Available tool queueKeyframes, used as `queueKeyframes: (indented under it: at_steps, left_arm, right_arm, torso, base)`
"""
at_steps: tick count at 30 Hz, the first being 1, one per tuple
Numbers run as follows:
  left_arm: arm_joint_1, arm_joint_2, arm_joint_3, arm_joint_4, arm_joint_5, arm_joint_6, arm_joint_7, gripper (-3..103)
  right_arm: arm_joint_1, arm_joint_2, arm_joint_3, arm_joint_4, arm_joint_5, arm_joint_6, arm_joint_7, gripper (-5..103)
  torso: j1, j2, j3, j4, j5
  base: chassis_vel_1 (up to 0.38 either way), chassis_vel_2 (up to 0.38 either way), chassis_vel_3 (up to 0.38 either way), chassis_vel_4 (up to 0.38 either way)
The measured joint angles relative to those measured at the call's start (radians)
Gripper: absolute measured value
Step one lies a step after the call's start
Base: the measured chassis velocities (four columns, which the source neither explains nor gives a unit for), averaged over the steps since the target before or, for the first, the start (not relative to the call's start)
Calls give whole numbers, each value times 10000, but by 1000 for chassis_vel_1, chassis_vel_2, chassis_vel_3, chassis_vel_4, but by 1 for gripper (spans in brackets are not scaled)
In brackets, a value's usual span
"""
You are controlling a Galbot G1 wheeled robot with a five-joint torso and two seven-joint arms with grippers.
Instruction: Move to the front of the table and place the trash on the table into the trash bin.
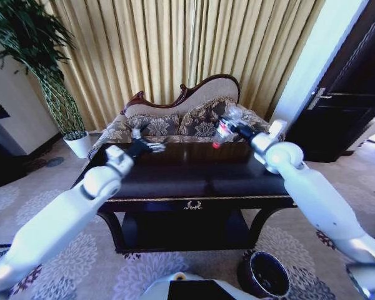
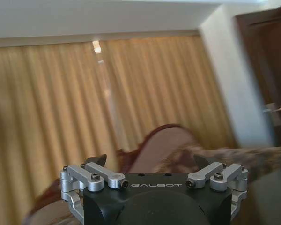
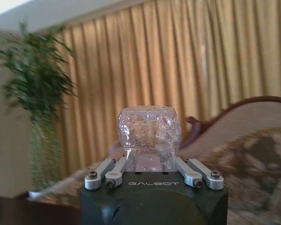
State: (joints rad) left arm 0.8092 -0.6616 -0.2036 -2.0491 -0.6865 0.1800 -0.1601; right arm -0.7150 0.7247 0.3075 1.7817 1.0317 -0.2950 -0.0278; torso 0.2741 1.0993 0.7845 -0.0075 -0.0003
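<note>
The trash bin (image 1: 264, 274) stands on the floor before the table (image 1: 194, 181), right.

A: What's cut off?
B: The trash bin (image 1: 264, 275), by the head view's lower edge.
A: And the bottle (image 3: 150, 137)?
B: Its middle is hidden behind the right gripper (image 3: 150, 165).
</note>
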Motion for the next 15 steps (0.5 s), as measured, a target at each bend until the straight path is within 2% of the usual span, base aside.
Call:
queueKeyframes:
  at_steps: [2,3,4,5,7,8,9,11,12,15]
  left_arm:
    - [1455,132,-1977,-156,-12,36,-124,100]
    - [1455,132,-1977,-156,-12,36,-124,100]
    - [1822,129,-2426,-193,-21,53,-149,100]
    - [2550,49,-3364,-255,-81,106,-298,100]
    - [3078,-109,-4156,-291,-209,267,-481,100]
    - [3078,-109,-4156,-291,-209,267,-481,100]
    - [3480,-259,-4875,-336,-421,498,-689,100]
    - [3872,-366,-5503,-369,-662,724,-860,100]
    - [3872,-366,-5503,-369,-662,724,-860,100]
    - [5048,-578,-6695,-301,-831,779,-737,100]
  right_arm:
    - [-1024,-202,790,140,-685,280,10,26]
    - [-1024,-202,790,140,-685,280,10,26]
    - [-1196,-246,919,169,-795,350,6,26]
    - [-1685,-348,1338,308,-1035,550,3,26]
    - [-2051,-375,1692,471,-1230,661,33,26]
    - [-2051,-375,1692,471,-1230,661,33,26]
    - [-2383,-371,1977,669,-1370,707,156,26]
    - [-2806,-327,2313,899,-1442,716,337,26]
    - [-2806,-327,2313,899,-1442,716,337,26]
    - [-3797,-188,3047,1336,-1550,715,497,26]
  torso:
    - [0,0,-1,0,4]
    - [0,0,-1,0,4]
    - [-1,0,-1,1,2]
    - [-2,1,-2,1,0]
    - [-2,1,-2,2,-2]
    - [-2,1,-2,2,-2]
    - [-2,1,-2,4,-3]
    - [-1,0,-1,2,-1]
    - [-1,0,-1,2,-1]
    - [-1,0,0,0,3]
  base:
    - [0,0,0,0]
    - [0,0,0,0]
    - [0,0,0,0]
    - [0,0,0,0]
    - [0,0,0,0]
    - [0,0,0,0]
    - [0,0,0,0]
    - [0,0,0,0]
    - [0,0,0,0]
    - [0,0,0,0]
